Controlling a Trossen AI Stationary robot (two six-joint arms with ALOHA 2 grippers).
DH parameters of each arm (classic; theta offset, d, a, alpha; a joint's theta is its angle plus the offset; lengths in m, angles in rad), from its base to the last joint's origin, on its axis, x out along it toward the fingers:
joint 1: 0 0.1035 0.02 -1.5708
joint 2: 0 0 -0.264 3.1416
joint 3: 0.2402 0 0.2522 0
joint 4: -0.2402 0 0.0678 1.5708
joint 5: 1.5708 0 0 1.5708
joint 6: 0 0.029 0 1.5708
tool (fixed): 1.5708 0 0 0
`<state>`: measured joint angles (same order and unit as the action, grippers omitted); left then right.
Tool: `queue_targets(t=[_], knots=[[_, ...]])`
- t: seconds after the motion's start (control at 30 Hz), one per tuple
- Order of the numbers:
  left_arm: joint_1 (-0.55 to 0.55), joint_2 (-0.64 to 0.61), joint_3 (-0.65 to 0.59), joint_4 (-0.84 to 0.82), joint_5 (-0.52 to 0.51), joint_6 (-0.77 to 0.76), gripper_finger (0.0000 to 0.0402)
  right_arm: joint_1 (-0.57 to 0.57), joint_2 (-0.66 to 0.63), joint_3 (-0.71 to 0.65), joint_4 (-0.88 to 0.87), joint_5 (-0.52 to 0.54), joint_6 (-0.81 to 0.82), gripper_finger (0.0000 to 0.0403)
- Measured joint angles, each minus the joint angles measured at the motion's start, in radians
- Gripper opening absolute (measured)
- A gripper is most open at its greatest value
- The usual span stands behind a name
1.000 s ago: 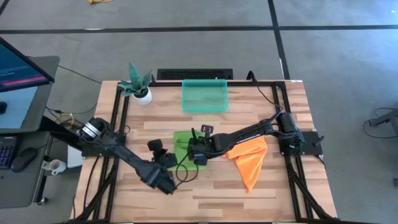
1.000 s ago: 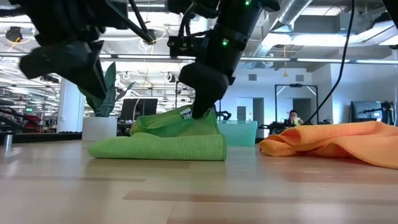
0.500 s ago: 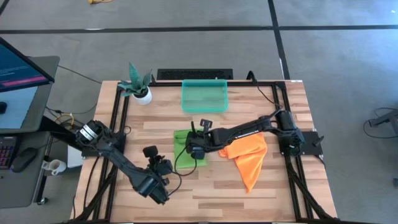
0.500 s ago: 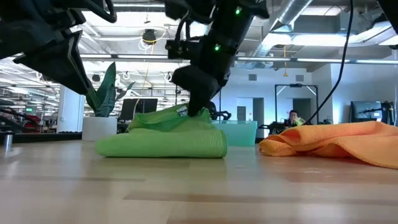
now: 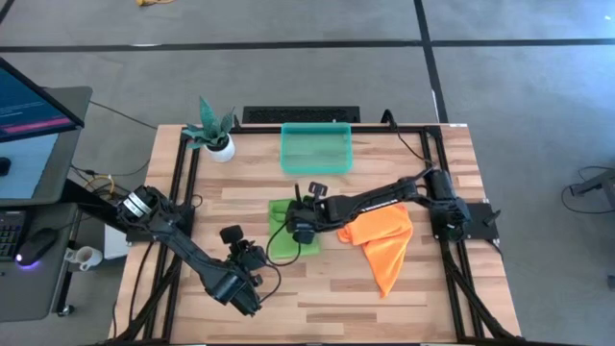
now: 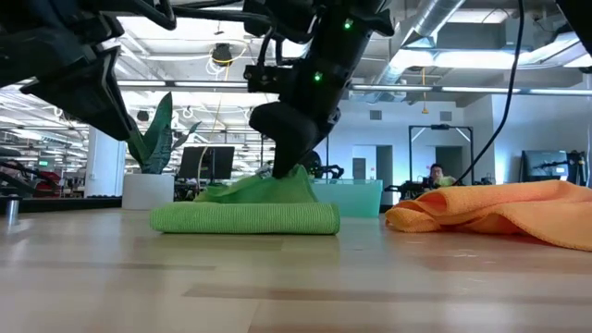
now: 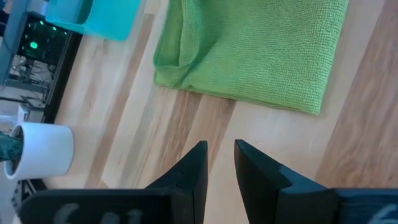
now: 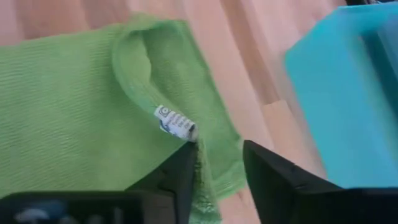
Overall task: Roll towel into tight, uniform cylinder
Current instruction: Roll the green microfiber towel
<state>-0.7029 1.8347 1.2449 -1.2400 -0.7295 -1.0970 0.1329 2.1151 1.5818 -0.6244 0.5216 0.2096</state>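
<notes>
At table centre, just near of the teal bin (image 5: 316, 147), the green towel (image 5: 285, 234) lay folded flat, with a raised, rumpled flap and a white label (image 8: 176, 122) along one edge. Judged soft, light and limp: it would sag and slide on the wood rather than hold a crease, so a grip wants a doubled edge or corner, both layers pinched. The right gripper (image 8: 217, 167) stood over that rumpled edge, fingers parted astride the fabric and not clamped on it. The left gripper (image 7: 219, 163) hung low over bare table, near and left of the towel, fingers a narrow slit apart, holding nothing.

An orange cloth (image 5: 384, 240) lay just right of the towel, close enough to be caught in a roll going that way. A potted plant (image 5: 213, 131) stood far-left, well apart. The bin limited room on the far side.
</notes>
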Motion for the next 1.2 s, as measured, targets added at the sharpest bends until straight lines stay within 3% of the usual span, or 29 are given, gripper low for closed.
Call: queue_targets(t=[0.13,0.3,0.67,0.83,1.0,1.2], knots=[[-0.002,0.0,0.0,0.001,0.01,-0.024,0.0072,-0.024,-0.006,0.0,-0.008,0.003,0.001,0.0182],[-0.006,0.0,0.0,0.001,0.017,-0.035,0.0072,-0.046,-0.042,0.0,-0.055,0.004,-0.021,0.0202],[-0.005,0.0,0.0,0.014,0.008,-0.053,0.0072,-0.028,-0.169,0.0,-0.241,0.001,-0.083,0.0196],[-0.005,0.0,-0.07,0.182,-0.058,0.017,0.0072,0.007,-0.227,-0.005,-0.367,0.0,-0.087,0.0185],[0.019,0.001,-0.137,0.314,-0.125,0.064,0.0072,0.049,-0.352,-0.203,-0.27,-0.001,-0.065,0.0172],[0.074,-0.006,-0.121,0.317,-0.26,0.125,0.0072,0.098,-0.526,-0.566,0.151,-0.036,0.009,0.016]])
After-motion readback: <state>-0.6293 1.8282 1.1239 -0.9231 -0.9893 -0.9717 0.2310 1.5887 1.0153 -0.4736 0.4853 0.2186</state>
